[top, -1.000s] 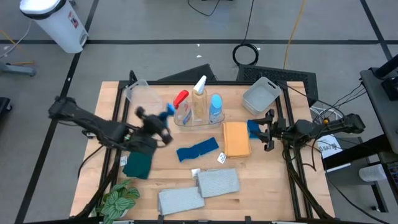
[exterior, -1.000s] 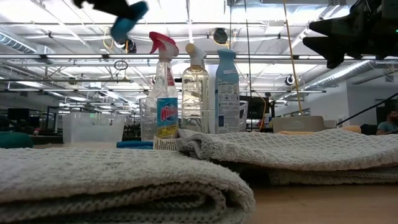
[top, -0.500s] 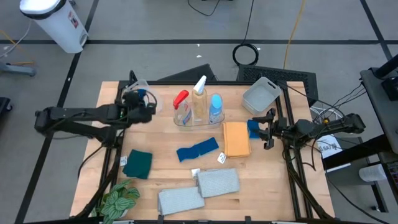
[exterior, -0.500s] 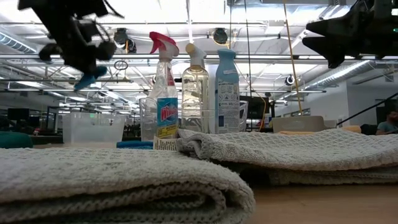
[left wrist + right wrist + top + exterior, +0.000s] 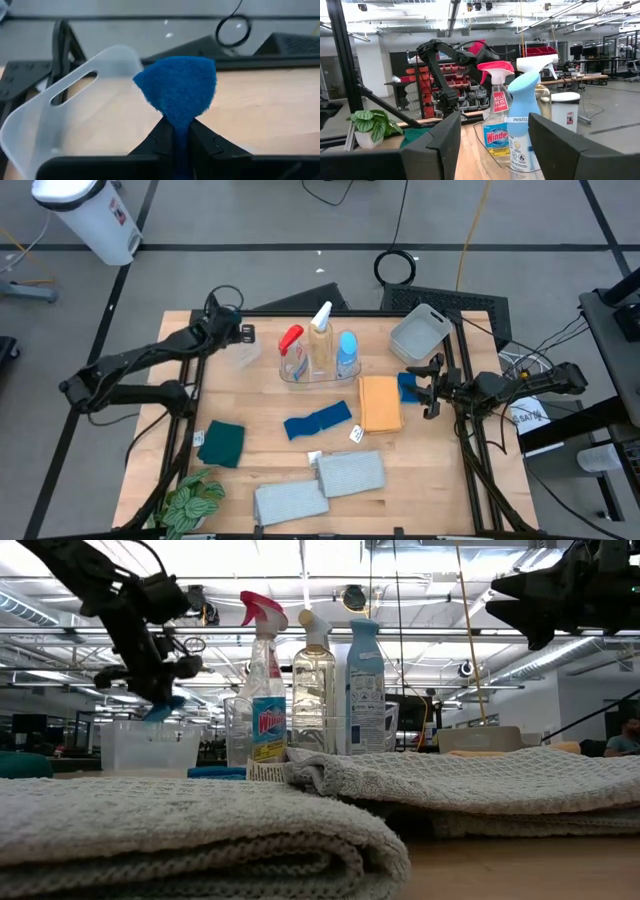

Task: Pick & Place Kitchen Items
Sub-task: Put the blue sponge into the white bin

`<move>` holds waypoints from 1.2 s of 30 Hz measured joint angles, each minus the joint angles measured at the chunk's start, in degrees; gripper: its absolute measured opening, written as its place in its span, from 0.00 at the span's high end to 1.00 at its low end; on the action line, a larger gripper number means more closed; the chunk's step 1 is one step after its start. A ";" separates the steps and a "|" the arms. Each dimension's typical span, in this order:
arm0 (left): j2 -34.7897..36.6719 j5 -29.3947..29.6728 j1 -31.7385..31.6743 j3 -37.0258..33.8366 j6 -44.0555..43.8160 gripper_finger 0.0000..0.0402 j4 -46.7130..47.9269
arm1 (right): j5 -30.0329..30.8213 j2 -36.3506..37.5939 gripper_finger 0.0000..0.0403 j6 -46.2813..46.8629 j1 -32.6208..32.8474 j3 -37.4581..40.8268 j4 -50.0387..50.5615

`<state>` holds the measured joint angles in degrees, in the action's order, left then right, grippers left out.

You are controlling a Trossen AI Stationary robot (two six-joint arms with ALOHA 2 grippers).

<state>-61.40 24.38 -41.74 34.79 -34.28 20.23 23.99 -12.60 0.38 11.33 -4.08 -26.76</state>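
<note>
High view: the left gripper (image 5: pixel 232 332) has swung from near the bottles to the far-left corner of the worktop (image 5: pixel 440 480), and now sits over the clear tub (image 5: pixel 243 352). The right gripper (image 5: pixel 428 389) stays put at the right edge beside the orange cloth (image 5: pixel 379 402), its fingers parted and empty. The teal cloth (image 5: pixel 221 443), blue cloth (image 5: pixel 318 421) and two grey towels (image 5: pixel 320 486) lie unmoved.

Low view: the left gripper (image 5: pixel 160 690) has dropped lower than half a second ago; it hangs just above the clear tub (image 5: pixel 150 746), left of the red-trigger bottle (image 5: pixel 264 680).

Left wrist view: the fingers (image 5: pixel 161 140) are closed on the blue sponge (image 5: pixel 178 92), held over the tub's (image 5: pixel 45 115) open top.

Right wrist view: open fingers (image 5: pixel 440 142) frame the blue-capped bottle (image 5: pixel 521 125).
</note>
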 joint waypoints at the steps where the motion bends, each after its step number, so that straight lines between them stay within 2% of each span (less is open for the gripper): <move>1: -0.51 -0.69 -1.00 0.00 0.04 0.91 0.56 | 0.00 0.00 0.51 0.00 0.00 0.00 0.02; 9: -3.51 -2.03 -4.35 -0.02 2.16 0.91 3.65 | -0.02 -0.02 0.51 0.00 0.00 0.00 0.45; 12: -3.53 -2.06 -4.28 -0.02 2.84 0.88 3.66 | -0.02 -0.02 0.51 0.00 0.00 0.00 0.46; 18: -3.53 -1.99 -4.30 -0.02 2.71 0.72 3.83 | -0.02 -0.02 0.52 0.01 0.00 0.00 0.48; 27: -3.53 -1.92 -4.32 -0.02 3.78 0.43 4.19 | -0.04 -0.02 0.51 0.02 0.00 0.01 0.51; 31: -3.53 -1.94 -4.30 -0.02 5.37 0.35 4.51 | -0.04 -0.02 0.52 0.02 0.00 0.00 0.57; 36: -3.53 -1.99 -4.30 -0.02 5.55 0.30 4.54 | -0.04 -0.02 0.52 0.02 0.00 0.00 0.92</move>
<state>-64.93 22.39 -46.04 34.76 -28.73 24.77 23.94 -12.62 0.40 11.33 -4.08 -25.84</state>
